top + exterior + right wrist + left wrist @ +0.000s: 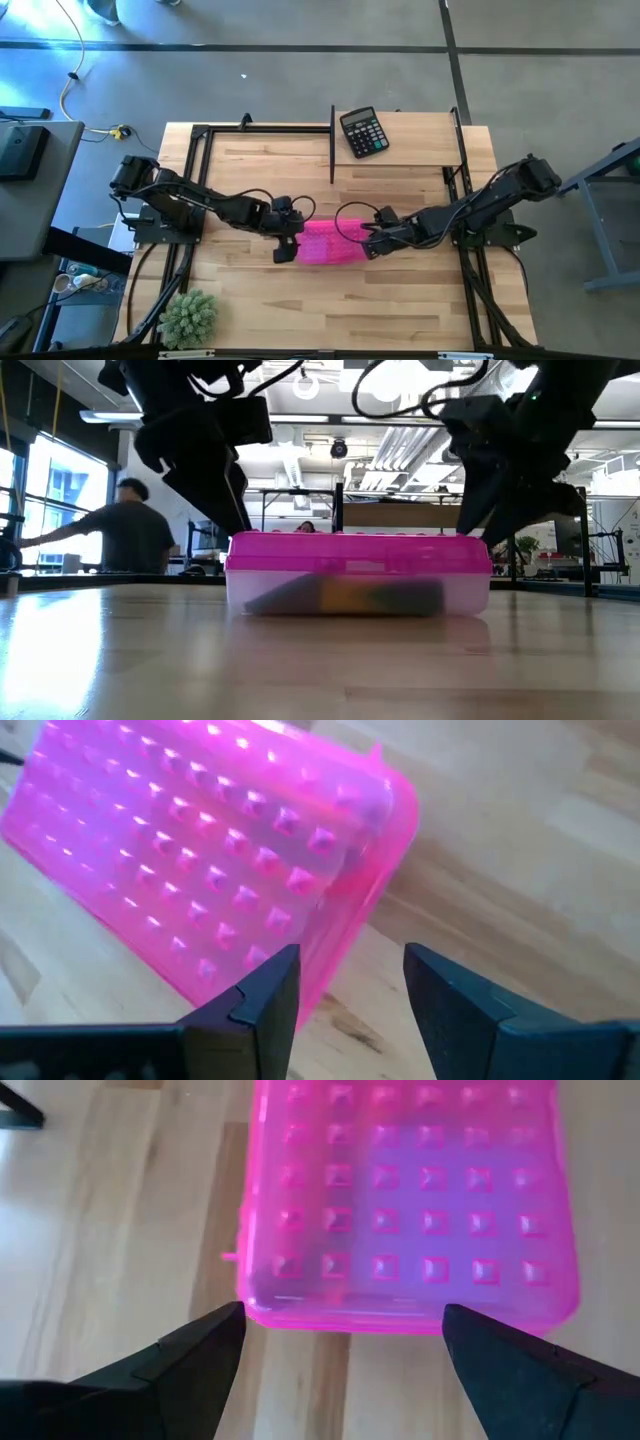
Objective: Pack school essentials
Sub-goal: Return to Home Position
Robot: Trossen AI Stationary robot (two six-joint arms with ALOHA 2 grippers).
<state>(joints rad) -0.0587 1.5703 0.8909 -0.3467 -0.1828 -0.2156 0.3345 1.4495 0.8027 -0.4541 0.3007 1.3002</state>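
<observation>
A closed pink box with a studded lid lies flat on the table's middle. In the low view its clear base shows blurred dark and yellow shapes inside; which essentials they are cannot be told. My left gripper is open at the box's left end, and in its wrist view the gripper hangs just short of the lid's edge, fingers apart. My right gripper is open at the box's right end. In its wrist view the gripper is beside a rounded lid corner. My right gripper comes slanting down at the box's right end. One finger stands in front of the lid's side edge. Whether it touches the lid, I cannot tell.
A black calculator lies near the far edge. A spiky green plant ball sits at the near left corner. Black frame rails stand along the far half. A person is in the room behind the table.
</observation>
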